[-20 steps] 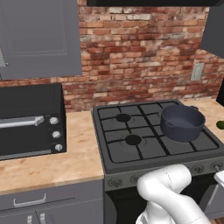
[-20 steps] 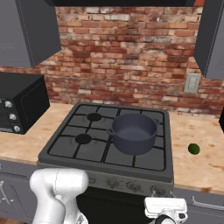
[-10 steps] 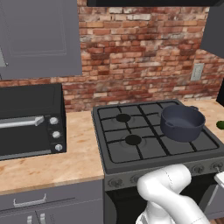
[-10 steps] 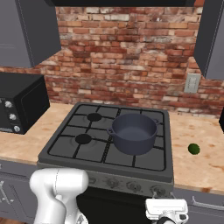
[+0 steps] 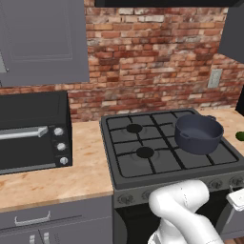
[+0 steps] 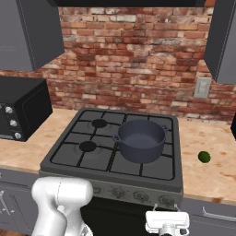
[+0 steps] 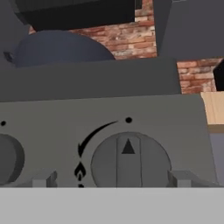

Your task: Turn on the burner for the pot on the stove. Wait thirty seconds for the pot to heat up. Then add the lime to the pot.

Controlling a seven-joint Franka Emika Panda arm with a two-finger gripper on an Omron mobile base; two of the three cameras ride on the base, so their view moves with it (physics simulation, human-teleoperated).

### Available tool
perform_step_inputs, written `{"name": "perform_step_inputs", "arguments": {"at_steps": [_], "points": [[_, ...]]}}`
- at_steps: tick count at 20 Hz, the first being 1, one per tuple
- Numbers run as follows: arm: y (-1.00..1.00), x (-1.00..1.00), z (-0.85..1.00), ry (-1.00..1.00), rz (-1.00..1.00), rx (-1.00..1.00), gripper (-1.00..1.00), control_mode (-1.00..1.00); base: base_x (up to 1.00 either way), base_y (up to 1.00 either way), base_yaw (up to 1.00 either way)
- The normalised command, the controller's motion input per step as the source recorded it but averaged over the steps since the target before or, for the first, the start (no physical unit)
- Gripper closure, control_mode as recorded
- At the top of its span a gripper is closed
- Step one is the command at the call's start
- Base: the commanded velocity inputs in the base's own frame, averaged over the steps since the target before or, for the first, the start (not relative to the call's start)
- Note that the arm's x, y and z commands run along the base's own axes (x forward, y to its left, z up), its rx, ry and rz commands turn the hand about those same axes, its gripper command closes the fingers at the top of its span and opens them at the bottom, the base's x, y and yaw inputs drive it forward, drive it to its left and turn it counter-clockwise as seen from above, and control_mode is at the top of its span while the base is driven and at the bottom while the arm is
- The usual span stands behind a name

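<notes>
Between the two fingers (image 7: 116,179), which stand wide apart and hold nothing, sits one round grey knob (image 7: 129,161) with a raised bar across it and a black triangle pointing up at a black dot; a black arc and a small flame mark lie to its left, and the edge of a second knob (image 7: 9,158) shows further left. Each finger tip (image 7: 43,179) rises just beside the knob, without clear contact. Above and beyond the fingers, the one pot (image 6: 139,139) stands on the stove (image 6: 152,174): round, deep, dark blue-grey metal with a smooth matte wall and small side handles, on the right front grate section. Black grid grates cover the dark grey stove, and two round black burner caps show left of the pot. A row of small knobs runs along the front panel. One lime (image 6: 204,157), small, round and green, lies on the pale wood-grain table (image 6: 209,175) to the right of the stove, well apart from the pot. One black oven (image 5: 33,131) with a silver handle and three round dials stands on the table far to the left. Red brick lines the wall behind.
</notes>
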Motion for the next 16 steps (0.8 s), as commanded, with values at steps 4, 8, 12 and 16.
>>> {"name": "perform_step_inputs", "arguments": {"at_steps": [4, 8, 12, 16], "points": [[-0.16, 0.42, 0.2, 0.0, -0.01, 0.04, -1.0, -1.0, 0.0, 0.0, 0.0], [-0.32, 0.33, 0.06, 0.02, 0.0, 0.06, -1.0, -1.0, 0.0, 0.0, 0.0], [0.03, 0.31, -0.06, 0.0, 0.0, 0.0, -1.0, -1.0, 0.0, 0.0, 0.0], [0.38, 0.23, -0.24, 0.0, 0.0, -0.01, -1.0, -1.0, 0.0, 0.0, 0.0]]}}
